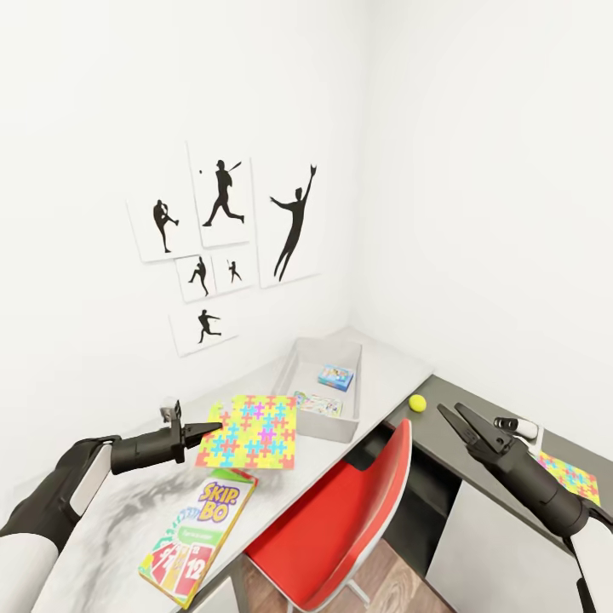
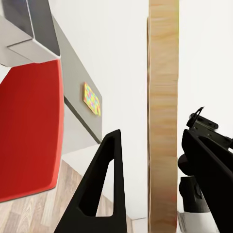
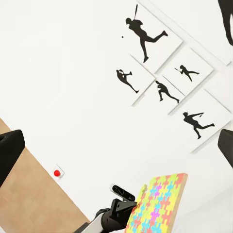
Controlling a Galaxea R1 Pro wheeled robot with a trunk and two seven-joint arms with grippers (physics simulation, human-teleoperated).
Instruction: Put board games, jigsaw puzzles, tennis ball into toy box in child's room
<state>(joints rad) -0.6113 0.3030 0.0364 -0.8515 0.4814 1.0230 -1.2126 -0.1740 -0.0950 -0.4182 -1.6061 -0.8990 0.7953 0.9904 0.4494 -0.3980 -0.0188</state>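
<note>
1. At the lower left of the head view, the left gripper (image 1: 209, 428) is clamped on the left edge of one jigsaw puzzle (image 1: 253, 431). It holds the puzzle just above the table (image 1: 387, 362) and beside the toy box (image 1: 328, 426). This puzzle seems to be the step in hand.
2. Below it, the green-purple board game (image 1: 200, 536) lies flat on the table, not yet boxed. Its lid reads "SKIP-BO", and a red card shows "12".
3. At centre, the toy box already holds two games: the small blue game (image 1: 336, 376) and a pale game (image 1: 319, 404). Their lettering is too small to read.
4. Right of the box, the tennis ball (image 1: 417, 403) sits on the dark section of the table.
5. The right gripper (image 1: 454, 415) hangs near the ball with its fingers apart, holding nothing.
6. At the far right, the second puzzle (image 1: 569, 477) lies on the dark section.
7. Judged so far, two of the six toys are in the box, and four are left.
</note>
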